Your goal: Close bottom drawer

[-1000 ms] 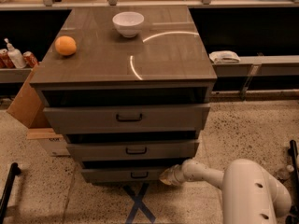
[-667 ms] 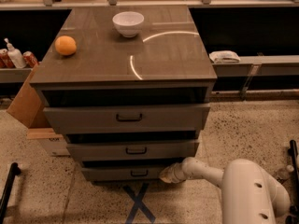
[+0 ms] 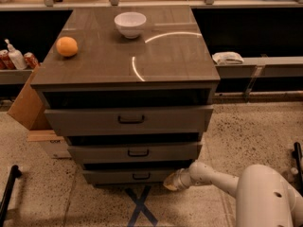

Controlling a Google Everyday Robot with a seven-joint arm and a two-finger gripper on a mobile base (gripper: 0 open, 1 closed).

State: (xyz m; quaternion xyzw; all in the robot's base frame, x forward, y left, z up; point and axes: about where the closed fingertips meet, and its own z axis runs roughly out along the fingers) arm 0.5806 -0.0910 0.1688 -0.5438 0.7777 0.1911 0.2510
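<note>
Almost nothing has moved in the last second: the arm reaches in from the lower right as before, and the gripper point(image 3: 171, 181) sits at the same spot low by the floor.

Left to right: an orange point(image 3: 66, 46) rests near the left edge of the cabinet top point(image 3: 156, 60), and a white bowl point(image 3: 130, 24) stands close to its back edge. Below the front edge, the bottom drawer point(image 3: 118, 176) shows a dark gap above its front panel, so I judge it not yet fully home. Under the front-right corner of the top, the gripper meets the right end of that panel, well right of the small black handle point(image 3: 141, 176). I cannot tell whether the gripper is wide or narrow from here.

The risk, as I read it, is the off-centre contact. A push at the panel's right end could skew the drawer on its runners and jam it, or the gripper could slide off the end and past the cabinet. A hard shove might also jolt the cabinet and send the orange rolling off the left edge.
</note>
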